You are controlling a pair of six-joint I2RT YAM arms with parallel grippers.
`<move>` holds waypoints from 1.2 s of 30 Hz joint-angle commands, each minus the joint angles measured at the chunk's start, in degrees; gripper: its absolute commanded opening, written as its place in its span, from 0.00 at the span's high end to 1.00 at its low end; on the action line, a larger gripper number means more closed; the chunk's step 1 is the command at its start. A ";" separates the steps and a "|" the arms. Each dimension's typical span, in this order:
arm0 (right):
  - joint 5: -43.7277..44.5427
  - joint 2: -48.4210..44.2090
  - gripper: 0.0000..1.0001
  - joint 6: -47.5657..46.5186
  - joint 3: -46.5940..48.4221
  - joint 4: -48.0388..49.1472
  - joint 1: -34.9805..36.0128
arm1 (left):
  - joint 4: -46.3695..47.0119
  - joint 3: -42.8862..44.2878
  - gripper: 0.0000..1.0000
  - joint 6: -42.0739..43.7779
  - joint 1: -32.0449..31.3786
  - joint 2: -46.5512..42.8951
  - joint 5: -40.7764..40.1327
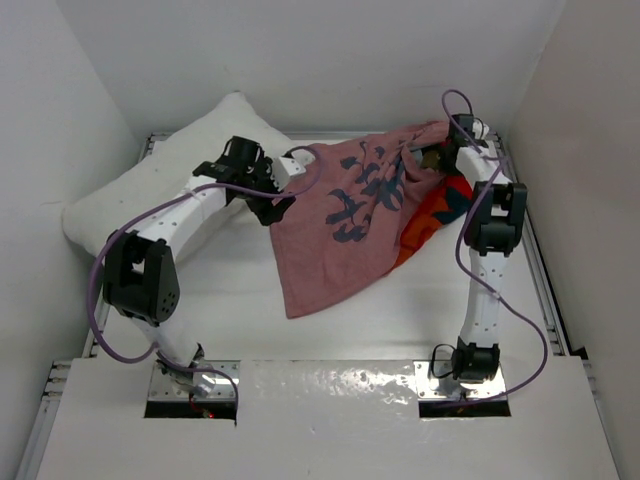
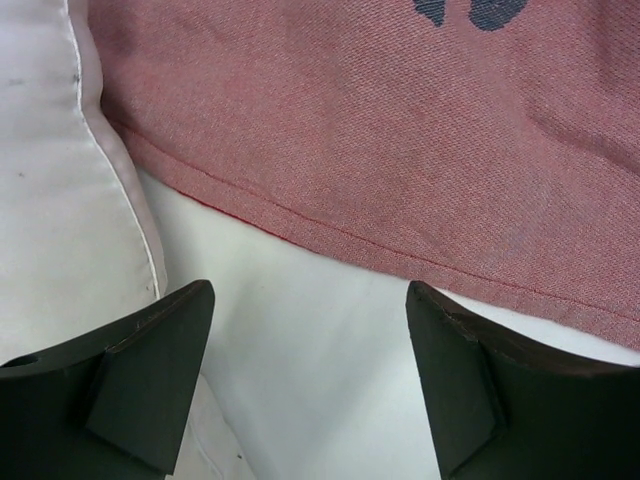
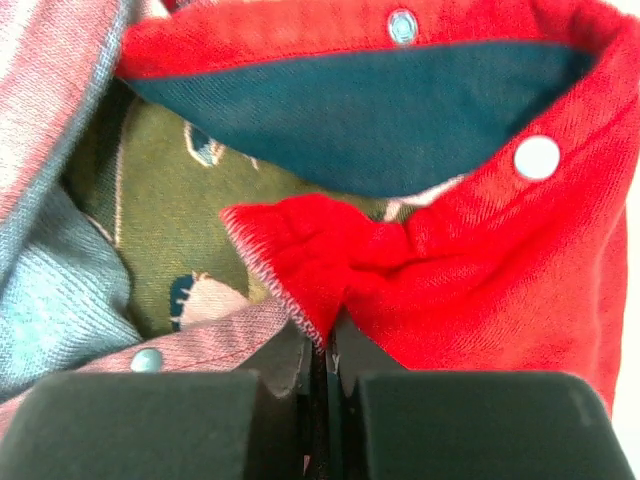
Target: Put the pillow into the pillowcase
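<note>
Two grippers are seen above the table (image 1: 400, 320). At the left, the pillow (image 1: 125, 195) is laid at the far corner, and the left gripper (image 2: 310, 300) is held with its jaws spread apart and empty, over the bare strip between the pillow's edge and the hem of the pillowcase (image 1: 335, 235). At the right, the pillowcase is lifted by its red rim, which is pinched by the closed right gripper (image 3: 320, 345).

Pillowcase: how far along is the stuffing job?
Done: right hand is shut on the red snap-button edge of the pillowcase opening. In hand: left hand, open, hovers at the hem beside the pillow. Left: everything else; the pillow lies outside the case.
</note>
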 commanded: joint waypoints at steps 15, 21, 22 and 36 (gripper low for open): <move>-21.99 -54.24 1.00 -18.66 -39.19 43.14 15.72 | 5.04 17.04 0.24 -8.52 12.58 0.39 0.65; -12.46 -75.87 0.86 -7.53 -71.03 33.61 15.63 | 4.51 16.87 0.24 -7.54 12.58 -0.31 1.52; -4.76 -78.15 0.71 0.33 -73.06 22.60 15.63 | 4.34 16.70 0.24 -7.72 12.58 -0.31 2.39; -20.36 -76.39 0.85 -19.33 -70.12 22.58 15.35 | 4.86 12.92 0.63 -7.55 11.62 0.48 10.31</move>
